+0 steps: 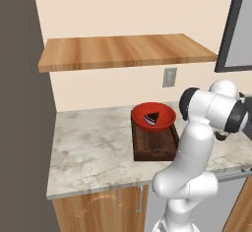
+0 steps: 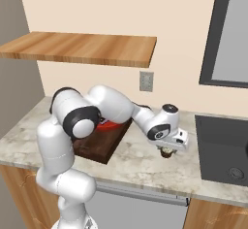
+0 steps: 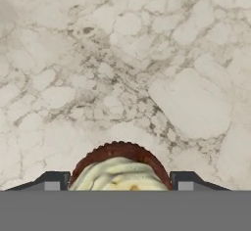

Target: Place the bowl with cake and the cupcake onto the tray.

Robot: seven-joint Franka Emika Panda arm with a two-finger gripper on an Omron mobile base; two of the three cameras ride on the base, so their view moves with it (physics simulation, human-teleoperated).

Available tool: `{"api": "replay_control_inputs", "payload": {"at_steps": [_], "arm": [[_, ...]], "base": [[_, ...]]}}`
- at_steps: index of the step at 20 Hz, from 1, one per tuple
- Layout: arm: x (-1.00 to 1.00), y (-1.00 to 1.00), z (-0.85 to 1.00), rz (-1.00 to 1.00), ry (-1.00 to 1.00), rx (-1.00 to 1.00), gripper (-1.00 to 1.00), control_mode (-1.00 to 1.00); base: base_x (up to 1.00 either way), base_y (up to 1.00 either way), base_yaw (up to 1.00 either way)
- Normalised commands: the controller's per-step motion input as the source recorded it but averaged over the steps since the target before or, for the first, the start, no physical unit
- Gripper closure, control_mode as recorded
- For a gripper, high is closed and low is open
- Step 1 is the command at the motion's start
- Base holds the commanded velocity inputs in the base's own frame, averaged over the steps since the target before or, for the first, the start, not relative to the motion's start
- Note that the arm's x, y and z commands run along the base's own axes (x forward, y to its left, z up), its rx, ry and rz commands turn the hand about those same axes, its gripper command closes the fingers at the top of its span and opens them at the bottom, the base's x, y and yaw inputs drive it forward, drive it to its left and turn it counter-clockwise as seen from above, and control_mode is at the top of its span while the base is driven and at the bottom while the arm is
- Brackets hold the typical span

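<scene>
Marble counter [image 1: 93, 147] w/ wood shelf [image 1: 123, 51] above, wall outlet [image 1: 170, 77], dark sink [image 2: 223, 150] at rt.

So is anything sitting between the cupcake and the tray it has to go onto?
Nothing visible on the counter between the cupcake and the tray. The red bowl takes up the tray's far end; the near end looks bare. The end effector straddles the cupcake.

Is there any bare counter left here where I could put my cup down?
Yes: the marble counter is bare left of the tray, out to the dark wall. It is crowded right of the tray, where the gripper closes around the cupcake, beside the sink.
</scene>
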Motion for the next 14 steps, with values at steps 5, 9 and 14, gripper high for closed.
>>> {"api": "replay_control_inputs", "payload": {"at_steps": [5,9,14], "arm": [[-0.14,0.04,0.59,0.0,0.0,0.0,1.0,-1.0],[-0.28,0.27,0.49,0.0,0.03,-0.02,1.0,-1.0],[-0.33,0.48,0.41,0.0,0.05,-0.05,1.0,-1.0]], "base": [[0.0,0.0,0.0],[0.0,0.0,0.0],[0.0,0.0,0.0]]}}
